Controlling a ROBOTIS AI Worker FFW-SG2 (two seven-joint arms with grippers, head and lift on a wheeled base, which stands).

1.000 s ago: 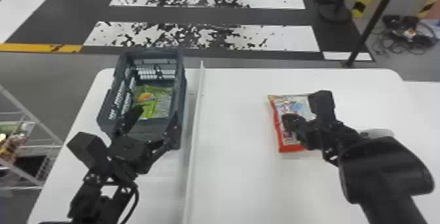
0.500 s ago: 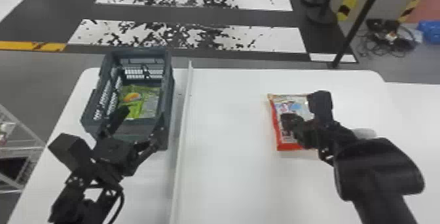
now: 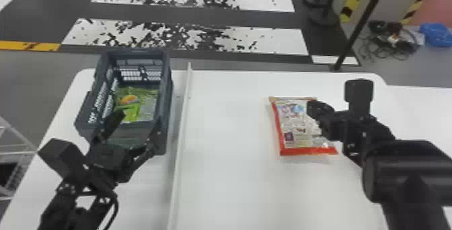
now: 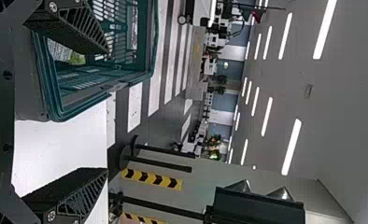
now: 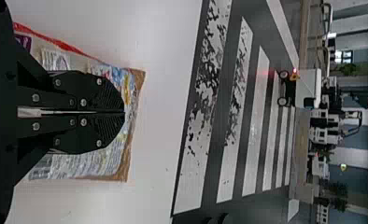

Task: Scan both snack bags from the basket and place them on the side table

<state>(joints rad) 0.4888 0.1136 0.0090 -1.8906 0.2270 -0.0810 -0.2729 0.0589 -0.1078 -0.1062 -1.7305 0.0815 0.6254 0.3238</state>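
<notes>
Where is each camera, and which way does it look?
Head view: on the robot's head, looking forward and down at the table; left arm and right arm show.
Left wrist view: on that wrist, looking past the open left gripper and the basket across the floor.
Right wrist view: on that wrist, looking past the closed right gripper, over the red-edged bag, to the floor.
Head and left wrist views share the basket; head and right, that bag.

Head view, floor: scuffed white crosswalk bars, flat yellow line at left, slim black metal posts, tangled black cables beside a crumpled blue bundle. White wire rack at left edge. Left wrist view: long white ceiling lights.
</notes>
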